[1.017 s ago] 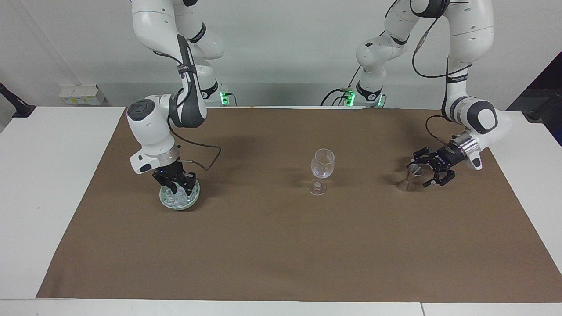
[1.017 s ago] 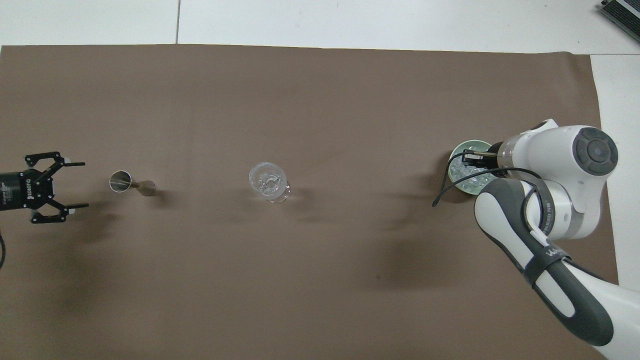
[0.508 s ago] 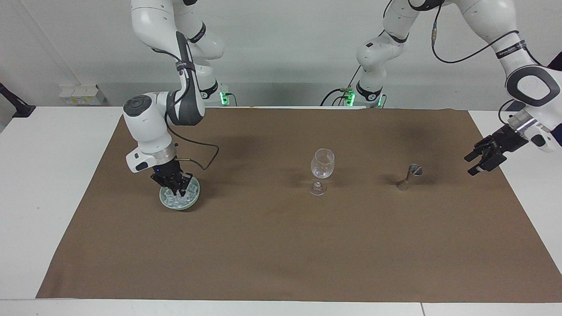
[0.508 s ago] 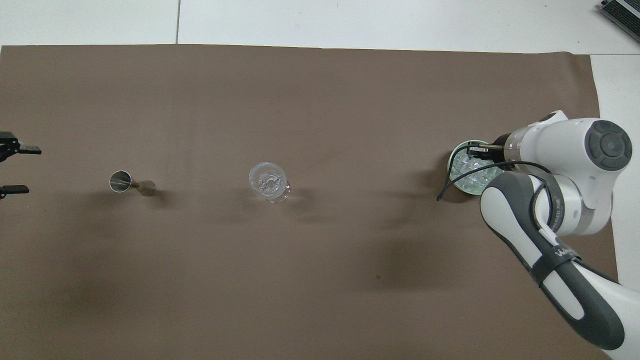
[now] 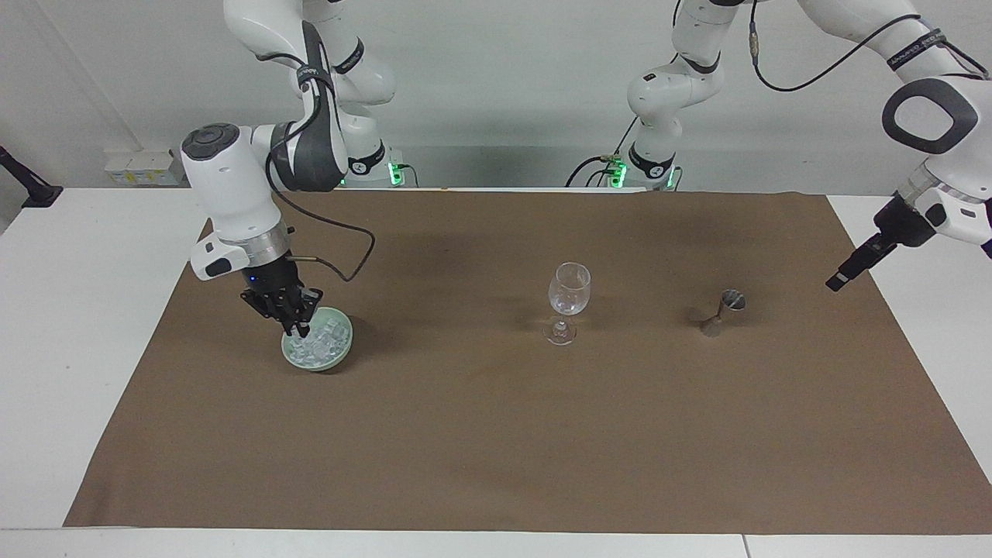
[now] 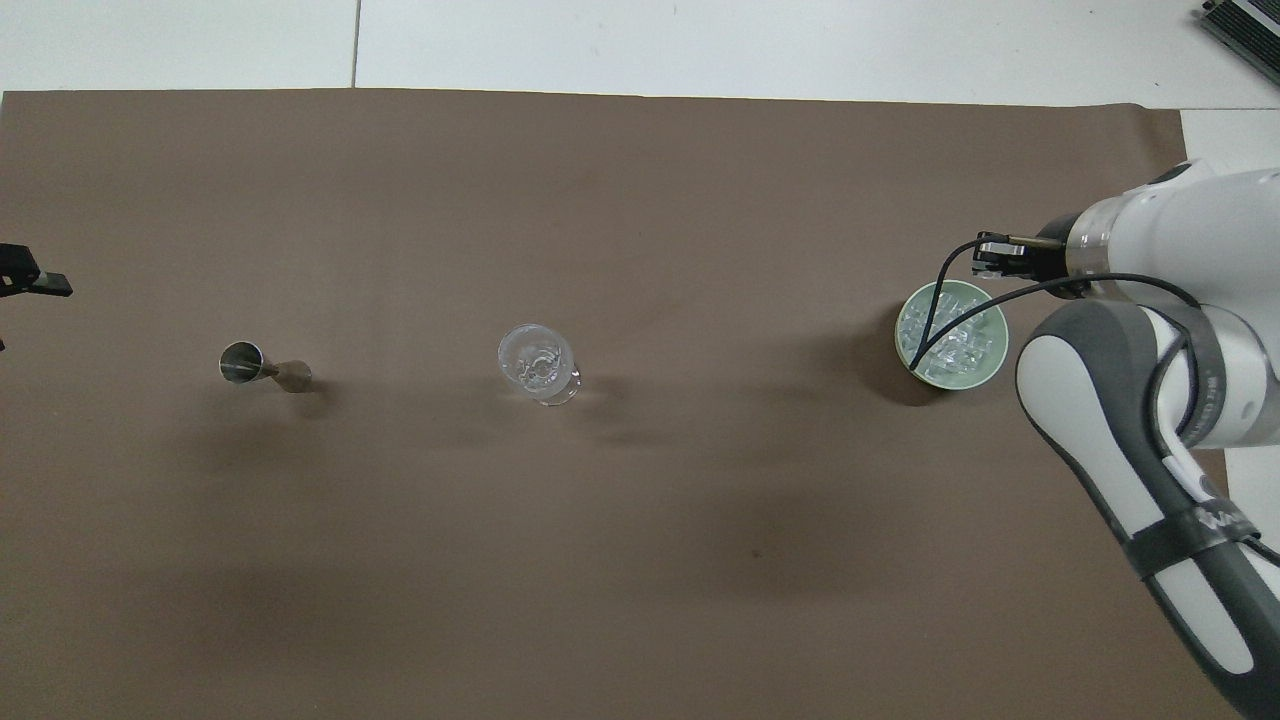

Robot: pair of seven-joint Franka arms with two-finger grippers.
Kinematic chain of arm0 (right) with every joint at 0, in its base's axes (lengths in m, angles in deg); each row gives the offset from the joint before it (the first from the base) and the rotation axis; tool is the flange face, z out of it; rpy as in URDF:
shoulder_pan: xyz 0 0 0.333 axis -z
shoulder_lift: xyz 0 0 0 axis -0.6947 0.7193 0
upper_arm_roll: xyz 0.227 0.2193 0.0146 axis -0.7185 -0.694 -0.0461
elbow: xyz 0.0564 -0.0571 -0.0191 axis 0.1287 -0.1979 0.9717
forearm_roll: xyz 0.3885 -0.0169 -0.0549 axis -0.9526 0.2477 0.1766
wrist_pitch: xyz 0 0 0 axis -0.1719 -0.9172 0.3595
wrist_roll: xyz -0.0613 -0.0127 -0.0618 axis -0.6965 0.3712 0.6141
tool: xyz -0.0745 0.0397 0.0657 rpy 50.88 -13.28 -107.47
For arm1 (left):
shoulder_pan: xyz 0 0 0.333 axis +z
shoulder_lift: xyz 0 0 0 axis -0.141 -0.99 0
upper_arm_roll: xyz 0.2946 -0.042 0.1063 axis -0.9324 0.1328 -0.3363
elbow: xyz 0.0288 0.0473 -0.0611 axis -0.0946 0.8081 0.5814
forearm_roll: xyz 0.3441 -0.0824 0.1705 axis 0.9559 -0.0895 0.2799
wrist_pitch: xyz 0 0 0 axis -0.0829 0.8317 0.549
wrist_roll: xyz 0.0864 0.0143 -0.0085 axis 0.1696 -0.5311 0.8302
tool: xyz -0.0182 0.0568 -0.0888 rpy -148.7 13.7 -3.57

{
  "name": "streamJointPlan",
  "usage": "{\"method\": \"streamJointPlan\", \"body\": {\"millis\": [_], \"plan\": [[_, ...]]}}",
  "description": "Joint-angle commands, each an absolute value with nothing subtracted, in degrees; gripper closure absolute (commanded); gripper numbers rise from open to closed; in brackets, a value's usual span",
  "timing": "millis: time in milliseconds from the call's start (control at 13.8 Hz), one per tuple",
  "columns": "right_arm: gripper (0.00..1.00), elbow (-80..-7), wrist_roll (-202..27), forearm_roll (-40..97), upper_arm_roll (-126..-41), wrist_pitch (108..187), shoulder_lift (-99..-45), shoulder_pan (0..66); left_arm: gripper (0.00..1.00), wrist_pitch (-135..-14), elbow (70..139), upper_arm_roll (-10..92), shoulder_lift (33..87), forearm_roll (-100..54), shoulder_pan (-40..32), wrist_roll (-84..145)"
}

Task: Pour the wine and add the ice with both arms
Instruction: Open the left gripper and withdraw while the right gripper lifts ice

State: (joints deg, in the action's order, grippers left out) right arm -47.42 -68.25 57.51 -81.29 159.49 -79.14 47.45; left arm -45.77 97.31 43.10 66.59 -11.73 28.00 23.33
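Note:
Small clear cubes of ice point(image 5: 324, 346) point(image 6: 952, 335) fill a pale green bowl point(image 5: 349, 335) point(image 6: 960, 386) at the right arm's end of the table. My right gripper point(image 5: 299, 331) point(image 6: 985, 258) hangs nearly shut well above the bowl's rim; whether a cube sits between its tips I cannot tell. A clear stemmed wine glass point(image 5: 570, 298) point(image 6: 538, 362) stands mid-table. A small metal jigger point(image 5: 722, 311) point(image 6: 262, 367) stands beside it toward the left arm's end. My left gripper point(image 5: 841, 277) point(image 6: 30, 285) is raised over the mat's edge there, open and holding nothing. No wine is in view.
A brown mat point(image 5: 496, 434) covers most of the white table point(image 5: 77, 310). Small white boxes point(image 5: 139, 167) sit by the wall at the right arm's end. A black cable point(image 5: 341, 263) loops from the right wrist over the mat.
My right gripper has lifted out of the ice to well above the bowl's rim. My left gripper has drawn away from the jigger and risen to the mat's edge.

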Motion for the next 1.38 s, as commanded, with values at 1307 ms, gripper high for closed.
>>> {"method": "streamJointPlan", "body": {"millis": [1307], "plan": [[1.0, -31.08, -57.09, 60.48, -84.16, 125.78, -85.69, 42.62, 0.0, -22.27, 89.66, 42.43, 76.77, -0.33, 9.61, 21.35]]}}
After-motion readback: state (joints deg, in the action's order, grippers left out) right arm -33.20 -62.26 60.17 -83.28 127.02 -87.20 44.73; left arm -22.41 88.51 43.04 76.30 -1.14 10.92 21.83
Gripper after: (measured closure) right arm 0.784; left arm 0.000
